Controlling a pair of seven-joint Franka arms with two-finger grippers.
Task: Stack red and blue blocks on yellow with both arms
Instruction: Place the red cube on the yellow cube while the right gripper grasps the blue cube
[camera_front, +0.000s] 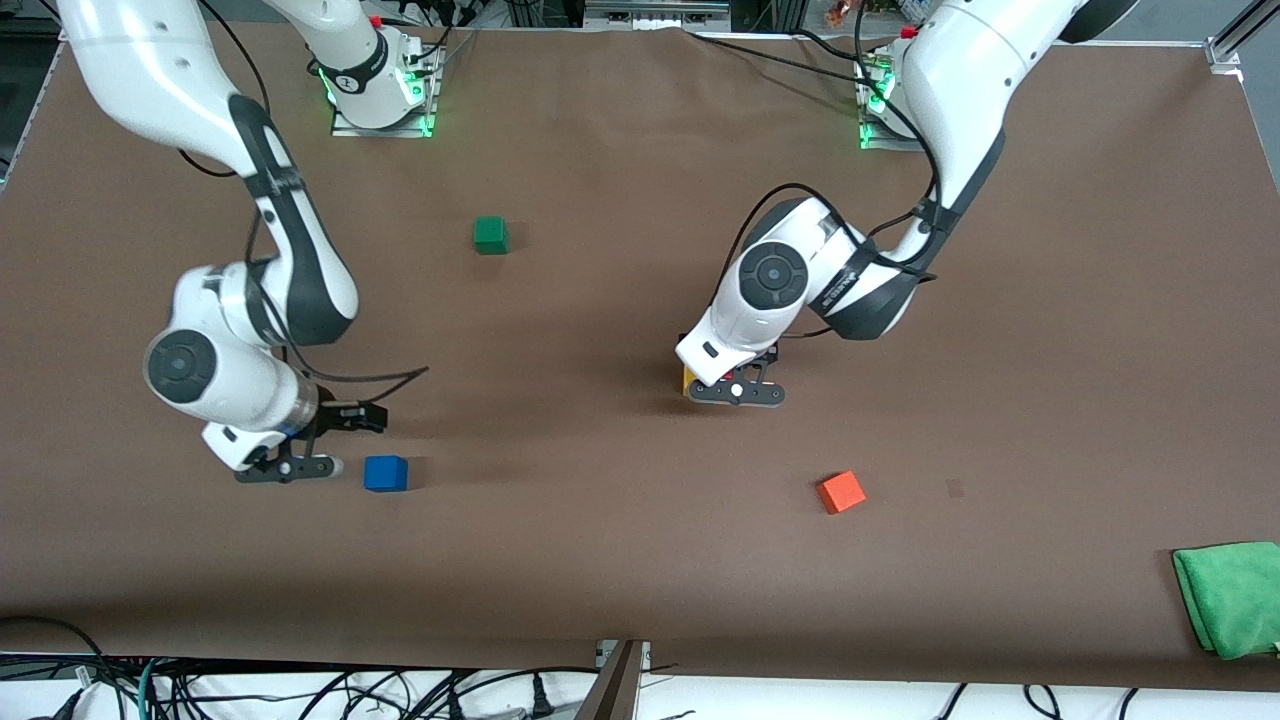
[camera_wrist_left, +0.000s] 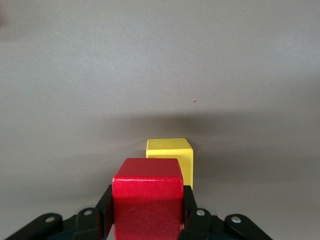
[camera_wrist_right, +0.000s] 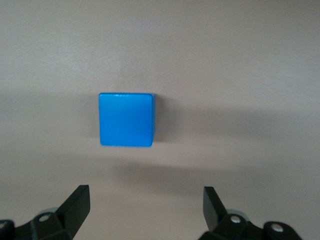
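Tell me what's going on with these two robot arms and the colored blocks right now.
The left gripper is shut on the red block and holds it by the yellow block, not yet set on top. The right gripper is open and hangs just beside the blue block, which sits untouched on the table toward the right arm's end. A green block, an orange-red block and a green cloth lie unused.
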